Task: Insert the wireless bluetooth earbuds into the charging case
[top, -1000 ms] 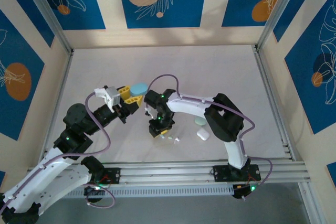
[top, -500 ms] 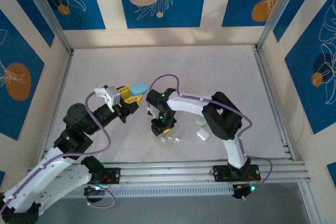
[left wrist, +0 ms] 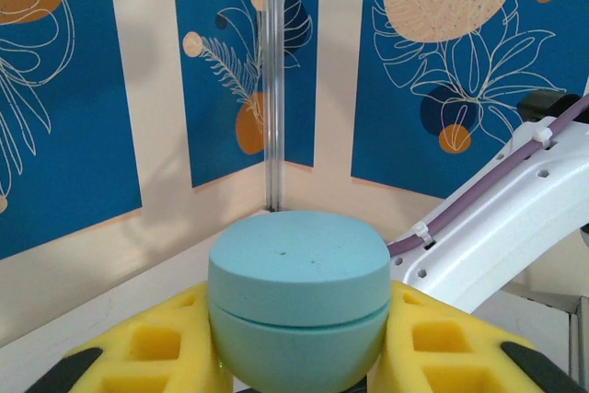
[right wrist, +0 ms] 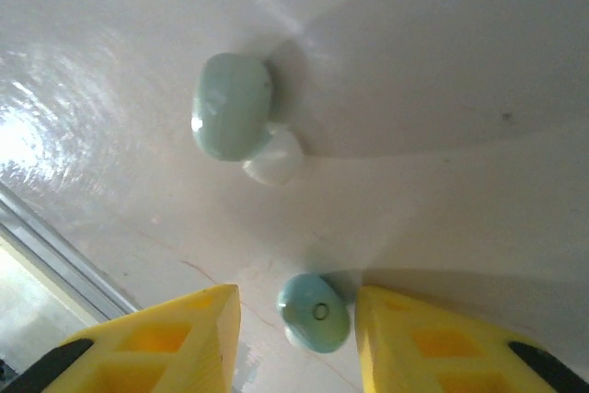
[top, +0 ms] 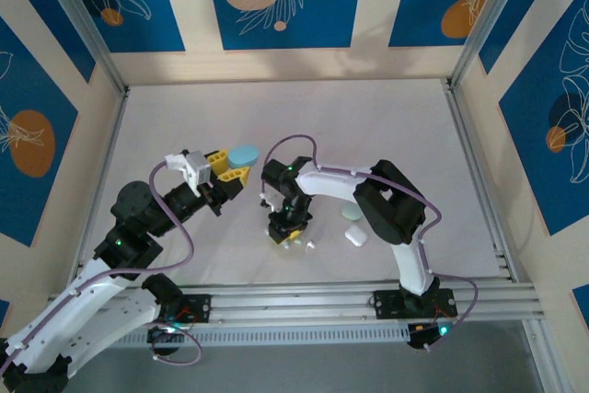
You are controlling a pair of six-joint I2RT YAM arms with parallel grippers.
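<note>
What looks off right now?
The blue case held in the left jaws looks shut, lid down on its base, while the right jaws straddle a blue earbud on the table.

Bears, on the pale glossy counter [top: 368, 126], a pale green case [top: 351, 213] right of centre, with a white case [top: 355, 236] just beside it on the near side. Holds a tiny white earbud [top: 310, 245] left of those, near the front rail [top: 368, 284]. Seen up close, carries a pale blue earbud [right wrist: 315, 312] resting on the surface and, farther off, a rounded pale green piece [right wrist: 232, 117] with a smaller white piece [right wrist: 273, 159] touching it.
</note>
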